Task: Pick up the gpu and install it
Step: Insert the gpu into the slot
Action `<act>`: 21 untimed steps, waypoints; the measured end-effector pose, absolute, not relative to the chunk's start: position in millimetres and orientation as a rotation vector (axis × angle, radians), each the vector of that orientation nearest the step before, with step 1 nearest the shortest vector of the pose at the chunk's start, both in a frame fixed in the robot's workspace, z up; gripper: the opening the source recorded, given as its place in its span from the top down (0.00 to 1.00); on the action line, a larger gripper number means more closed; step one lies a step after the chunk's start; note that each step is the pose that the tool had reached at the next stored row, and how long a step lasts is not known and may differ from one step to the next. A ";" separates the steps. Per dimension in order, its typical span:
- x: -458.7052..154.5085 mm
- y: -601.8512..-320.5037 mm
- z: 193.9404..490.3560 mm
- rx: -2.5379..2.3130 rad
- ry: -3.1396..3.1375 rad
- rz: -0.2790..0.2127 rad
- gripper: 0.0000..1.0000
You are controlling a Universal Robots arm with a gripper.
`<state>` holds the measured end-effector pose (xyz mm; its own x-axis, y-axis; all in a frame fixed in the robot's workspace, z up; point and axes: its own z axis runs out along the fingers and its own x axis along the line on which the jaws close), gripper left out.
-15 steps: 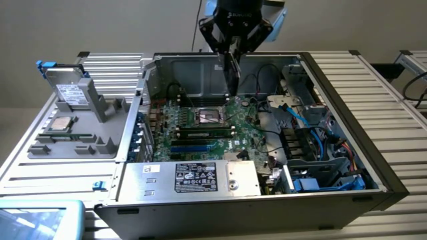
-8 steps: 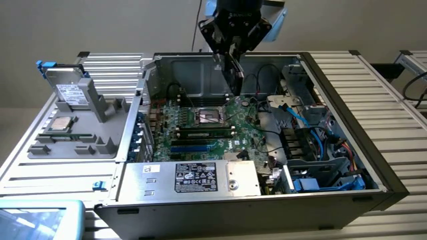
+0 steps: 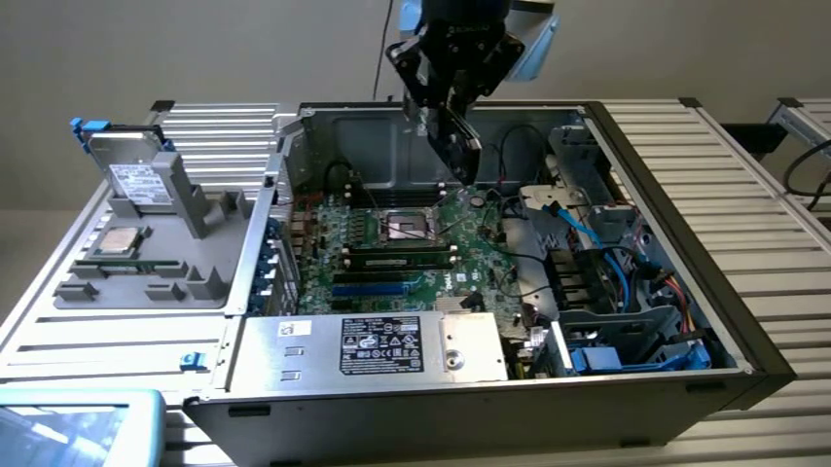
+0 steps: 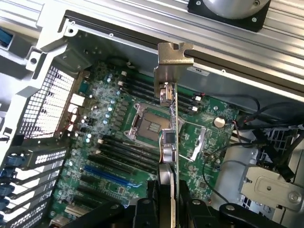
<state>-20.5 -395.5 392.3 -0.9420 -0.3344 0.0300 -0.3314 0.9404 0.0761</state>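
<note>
Gripper (image 3: 439, 115) of a lone robot arm hung over an open computer case (image 3: 675, 165), its fingers clamped on the gpu (image 3: 460, 148), which hung edge-down in the air above the green motherboard (image 3: 389, 282) and clear of every slot. From the wrist camera, the gpu (image 4: 170, 137) appeared as a thin line (edge-on to the lens) reaching away from the gripper (image 4: 168, 211), pinched between two black fingers (image 4: 142, 213), with its silver end bracket (image 4: 174, 59) at the far tip. Beneath it on the board lay the square processor socket (image 4: 151, 124), rows of dark memory slots (image 4: 128, 154) and a blue expansion slot (image 4: 107, 175). In the exterior view, a silver power supply (image 3: 377, 345) with a black label sat at the near edge of the case, and blue cables (image 3: 585, 229) ran through the bays on the exterior view's right. Outside the case, on the exterior view's left, a grey fixture tray (image 3: 130, 292) held a silver hard drive (image 3: 136, 180) with a white label, standing upright, and a square processor chip (image 3: 120, 240) lying flat just beside it.
</note>
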 end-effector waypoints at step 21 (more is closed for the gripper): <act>-20.5 -395.5 391.5 1.044 -2.874 -0.108 0.72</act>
